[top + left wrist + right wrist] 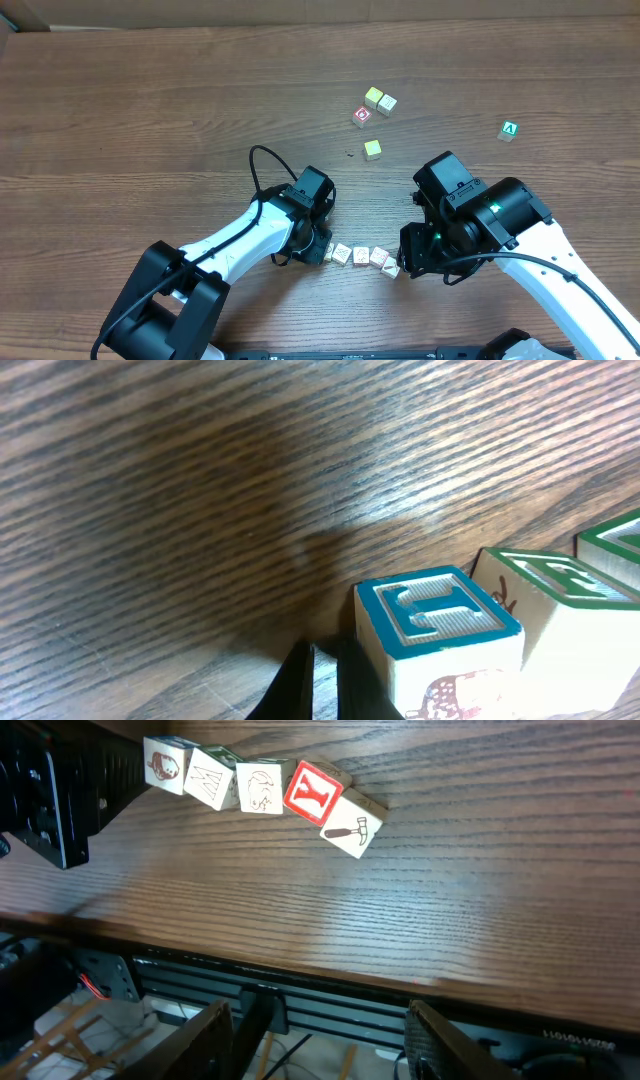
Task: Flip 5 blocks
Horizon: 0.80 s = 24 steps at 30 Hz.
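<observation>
- Left gripper: jaws clenched tight with nothing between them. The tips sit low over the table, at the left arm's end of the row of blocks.
- Left wrist view: the end block, blue letter facing up, is just beside the closed tips. I cannot tell whether they touch.
- Right gripper: jaws released, standing apart, empty.
- Overhead: I read the right gripper at the opposite end of the row, so the row lies between the two grippers.
- Row: five blocks side by side on the table in a slight curve. The hammer block at the right arm's end is skewed off the line, next to a red-letter block.
- Well beyond the row, on its far side: yellow cubes and a red-faced cube.
- A green cube lies further out, apart from those.
</observation>
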Tool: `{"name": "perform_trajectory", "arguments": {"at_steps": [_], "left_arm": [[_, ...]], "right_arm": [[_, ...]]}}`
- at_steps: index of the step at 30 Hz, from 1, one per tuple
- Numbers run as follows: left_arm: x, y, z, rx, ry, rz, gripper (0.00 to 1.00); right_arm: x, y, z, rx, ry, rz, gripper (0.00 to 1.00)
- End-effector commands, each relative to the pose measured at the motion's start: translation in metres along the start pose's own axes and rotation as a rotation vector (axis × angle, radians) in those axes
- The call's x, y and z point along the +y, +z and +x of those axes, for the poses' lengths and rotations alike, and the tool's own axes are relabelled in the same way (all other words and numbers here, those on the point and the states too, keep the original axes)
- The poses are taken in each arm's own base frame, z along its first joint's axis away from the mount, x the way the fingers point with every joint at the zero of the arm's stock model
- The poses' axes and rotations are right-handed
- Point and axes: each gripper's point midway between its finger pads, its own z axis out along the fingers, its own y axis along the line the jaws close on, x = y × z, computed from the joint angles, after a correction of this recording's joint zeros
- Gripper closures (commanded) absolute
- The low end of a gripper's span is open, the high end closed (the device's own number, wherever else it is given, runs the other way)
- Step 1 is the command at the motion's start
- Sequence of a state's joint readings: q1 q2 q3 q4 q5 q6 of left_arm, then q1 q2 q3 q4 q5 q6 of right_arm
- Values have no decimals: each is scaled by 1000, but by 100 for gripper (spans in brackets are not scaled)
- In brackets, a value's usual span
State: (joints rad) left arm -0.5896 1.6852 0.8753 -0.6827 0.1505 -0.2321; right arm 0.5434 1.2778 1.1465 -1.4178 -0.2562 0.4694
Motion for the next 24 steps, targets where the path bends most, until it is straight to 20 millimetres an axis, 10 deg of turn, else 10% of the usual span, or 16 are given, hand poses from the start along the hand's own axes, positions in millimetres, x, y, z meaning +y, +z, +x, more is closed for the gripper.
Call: {"name": "perform_trajectory", "arguments": {"at_steps": [1,20,24], "left_arm": [[-3,6,0,17,58,7,96],[-10,5,0,16,90,33,96],[-10,5,0,16,90,33,95]], "right_arm": [[5,-10,-3,-38,40,-22,44],[-10,12,-7,-45,149,29,44],[-13,23,-13,-68,160,30,61]]}}
